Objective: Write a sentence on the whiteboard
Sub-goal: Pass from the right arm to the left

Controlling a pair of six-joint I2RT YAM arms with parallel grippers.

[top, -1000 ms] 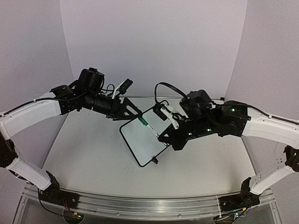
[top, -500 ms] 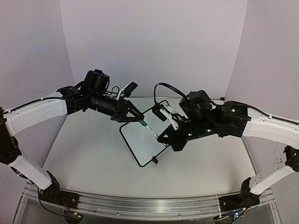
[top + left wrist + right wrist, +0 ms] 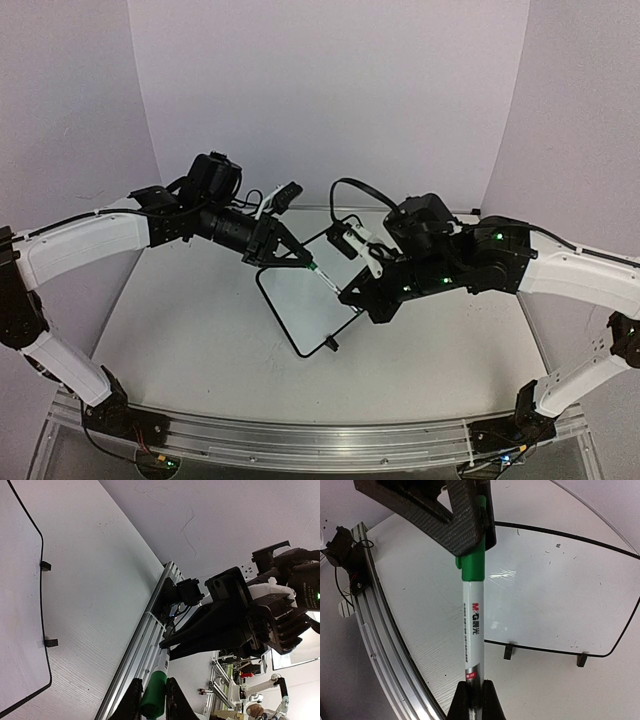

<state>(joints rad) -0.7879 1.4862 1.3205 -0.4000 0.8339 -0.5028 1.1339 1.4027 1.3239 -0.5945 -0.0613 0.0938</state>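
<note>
the right gripper is closed narrowly on the tail end of a white-barrelled marker pen, and the left gripper is clamped shut on the pen's green plastic cap, so the pen is bridged between the two arms. it is judged that the cap is about to be pulled off. only the very end of the barrel is pinched, so a pull not aligned with the pen's axis could lever it out of the right jaws, or the barrel could slip through if the cap sits tight. a sudden release could jerk the bared tip against the board or the left fingers. the small white rectangular whiteboard with a thin black frame lies on the pale grey table beneath the pen, between the arms. a dropped pen would land on it. being unheld, it could be shoved sideways once writing pressure is applied.
</note>
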